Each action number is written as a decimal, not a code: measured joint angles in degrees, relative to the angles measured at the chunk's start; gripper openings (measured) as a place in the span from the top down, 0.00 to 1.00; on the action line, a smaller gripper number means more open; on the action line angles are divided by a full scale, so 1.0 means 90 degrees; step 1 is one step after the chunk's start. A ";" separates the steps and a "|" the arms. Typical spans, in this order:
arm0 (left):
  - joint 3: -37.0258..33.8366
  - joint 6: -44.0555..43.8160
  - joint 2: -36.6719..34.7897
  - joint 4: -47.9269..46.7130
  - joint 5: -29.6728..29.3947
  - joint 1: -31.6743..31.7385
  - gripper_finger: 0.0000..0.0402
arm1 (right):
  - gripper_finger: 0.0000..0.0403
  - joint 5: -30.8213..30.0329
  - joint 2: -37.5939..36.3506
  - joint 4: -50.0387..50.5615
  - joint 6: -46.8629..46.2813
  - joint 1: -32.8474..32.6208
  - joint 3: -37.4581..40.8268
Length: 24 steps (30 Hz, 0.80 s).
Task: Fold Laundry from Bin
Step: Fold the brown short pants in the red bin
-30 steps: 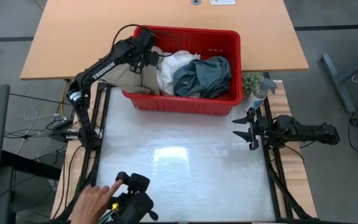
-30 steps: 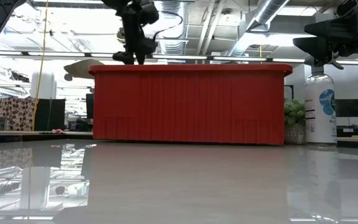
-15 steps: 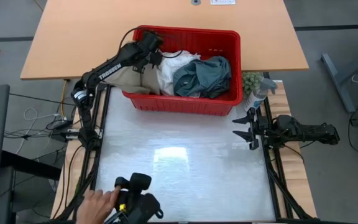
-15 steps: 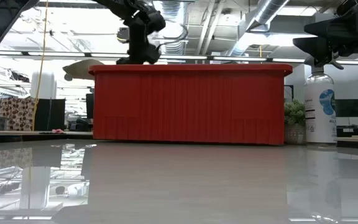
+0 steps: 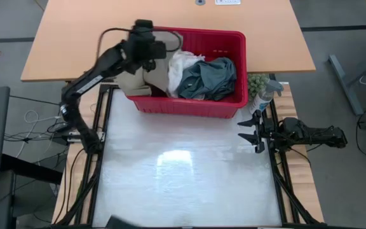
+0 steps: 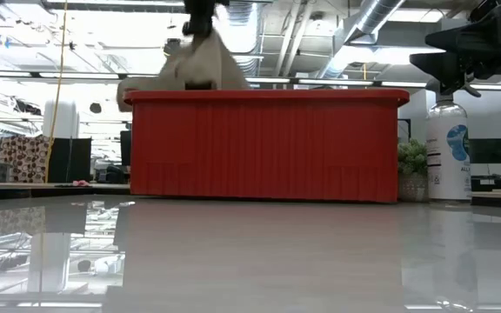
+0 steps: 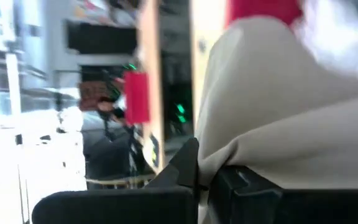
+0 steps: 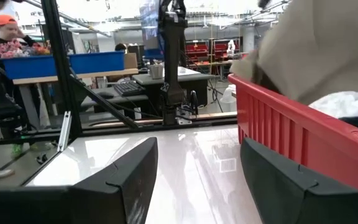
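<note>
1. A moment ago the left gripper [image 5: 159, 49] was down in the red bin [image 5: 189, 107] with its fingers open. Now the fingers are squeezed tight on the beige cloth [image 5: 132, 79], and the arm has gone up.
2. In the low view the beige cloth [image 6: 197, 65] pokes up above the bin's rim like a little tent. Before, only the dark arm showed there.
3. In the left wrist view the beige cloth [image 7: 278, 118] bunches right between the dark fingers [image 7: 185, 168], so the grab worked.
4. Part of the beige cloth hangs over the bin's left wall. The rest of it is not out yet.
5. The white cloth [image 5: 182, 63] and the dark green cloth [image 5: 210, 77] lie in the bin, side by side and touching.
6. The right gripper [image 5: 251, 131] waits at the right edge of the worktop [image 5: 183, 184], near a spray bottle [image 5: 267, 93]. Its fingers are wide apart and hold nothing. It has not moved.
7. The person's hand that was at the front of the worktop is gone now.
8. I think this means the first piece of laundry is on its way out. It must be lifted clear and laid flat on the shiny worktop before any folding. Nothing is folded yet, so the job has only just begun.
</note>
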<state>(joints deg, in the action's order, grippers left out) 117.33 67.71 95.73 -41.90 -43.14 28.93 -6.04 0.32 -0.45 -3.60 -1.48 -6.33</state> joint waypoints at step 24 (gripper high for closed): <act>0.0664 -0.5049 -0.1568 -0.1337 0.1570 -0.4527 1.00 | 0.37 -0.0010 0.0000 0.0000 -0.0460 0.0000 0.0000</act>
<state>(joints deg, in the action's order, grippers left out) 123.31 22.27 81.63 -53.93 -29.01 -11.82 -6.13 0.32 -0.45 -7.74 -1.48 -6.33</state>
